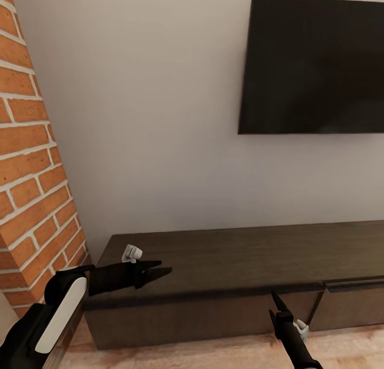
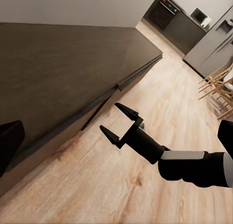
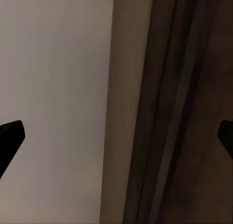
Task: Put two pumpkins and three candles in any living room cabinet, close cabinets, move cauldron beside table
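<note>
The long dark-brown cabinet (image 1: 240, 251) runs along the wall, with its top bare. My left gripper (image 1: 162, 268) hovers open and empty over the top's left end; its two fingers (image 2: 9, 141) show at the side edges of the left wrist view. My right gripper (image 1: 277, 300) (image 2: 109, 117) is open and empty. It points at the cabinet's front just left of a seam between two drawer fronts (image 1: 320, 297). In the right wrist view its fingertips (image 3: 10, 136) stand wide apart before the cabinet's front edge (image 3: 160, 136). The pumpkins, candles, cauldron and table are out of view.
A black TV (image 1: 314, 64) hangs on the white wall above the cabinet. A red brick column (image 1: 32, 187) stands against the cabinet's left end. Light wood floor (image 2: 160, 88) runs past the cabinet to a dark kitchen unit (image 2: 179, 20), with wooden chairs (image 2: 218, 88) to the side.
</note>
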